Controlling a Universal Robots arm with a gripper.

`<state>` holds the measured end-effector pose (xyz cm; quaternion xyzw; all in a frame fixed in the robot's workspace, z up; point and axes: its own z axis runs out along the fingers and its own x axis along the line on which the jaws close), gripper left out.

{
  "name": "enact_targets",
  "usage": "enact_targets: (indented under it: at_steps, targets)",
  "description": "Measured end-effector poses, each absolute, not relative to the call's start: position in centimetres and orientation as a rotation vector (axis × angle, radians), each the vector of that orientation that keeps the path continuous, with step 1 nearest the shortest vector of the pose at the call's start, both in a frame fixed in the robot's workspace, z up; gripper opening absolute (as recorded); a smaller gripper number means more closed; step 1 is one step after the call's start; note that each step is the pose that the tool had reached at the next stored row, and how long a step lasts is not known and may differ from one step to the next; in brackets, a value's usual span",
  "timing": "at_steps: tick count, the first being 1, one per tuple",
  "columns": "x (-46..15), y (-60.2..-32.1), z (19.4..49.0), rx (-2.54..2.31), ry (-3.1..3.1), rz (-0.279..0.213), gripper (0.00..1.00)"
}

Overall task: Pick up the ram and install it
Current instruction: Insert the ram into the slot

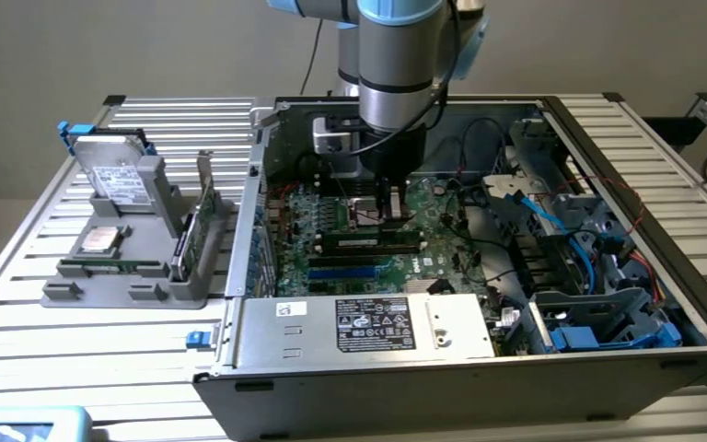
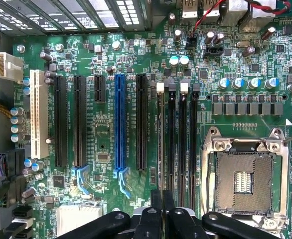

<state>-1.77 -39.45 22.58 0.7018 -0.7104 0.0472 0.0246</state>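
Observation:
The ram (image 1: 360, 241) is a long dark stick with a pale label, standing edge-up in a memory slot on the green motherboard (image 1: 329, 221) inside the open computer case. From the wrist it is a thin grey line (image 2: 160, 144) in the memory slot nearest the long expansion slots. My gripper (image 1: 387, 221) reaches straight down into the case onto the stick's top edge. Its black fingers (image 2: 156, 206) are drawn together with only a narrow slit between them, in line with the ram. The gripper (image 2: 162, 196) is shut on the ram.
Three other black memory slots (image 2: 183, 144) lie beside the ram, then the bare CPU socket (image 2: 243, 174). Cables and drive cages (image 1: 574, 249) crowd the case's right side in the exterior view. Left of the case, a grey holder (image 1: 108, 290) carries a silver hard drive (image 1: 121, 175) and a green expansion card (image 1: 194, 226).

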Motion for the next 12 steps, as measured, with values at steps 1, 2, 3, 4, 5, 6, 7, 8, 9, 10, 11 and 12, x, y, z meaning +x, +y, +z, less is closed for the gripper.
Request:
enact_targets:
  at_steps: [1, 2, 3, 4, 5, 6, 7, 8, 9, 10, 11, 12]
  targets:
    - [-1.78, -39.45, 22.57, 2.171, -2.198, 0.146, 0.12]
    - [-1.78, -39.45, 22.57, 2.171, -2.198, 0.146, 0.12]
    - [-1.78, -39.44, 22.57, 2.171, -2.198, 0.146, 0.12]
    - [-1.78, -39.44, 22.57, 2.171, -2.198, 0.146, 0.12]
    - [-1.79, -39.44, 22.56, 2.171, -2.198, 0.146, 0.12]
    - [-1.79, -39.44, 22.56, 2.171, -2.198, 0.146, 0.12]
    - [-1.80, -39.44, 22.56, 2.171, -2.198, 0.146, 0.12]
    - [-1.80, -39.44, 22.56, 2.171, -2.198, 0.146, 0.12]
    - [-1.80, -39.44, 22.56, 2.171, -2.198, 0.146, 0.14]
    - [-1.80, -39.44, 22.56, 2.171, -2.198, 0.146, 0.14]
    - [-1.80, -39.44, 22.56, 2.171, -2.198, 0.146, 0.20]
    - [-1.80, -39.44, 22.56, 2.171, -2.198, 0.146, 0.20]
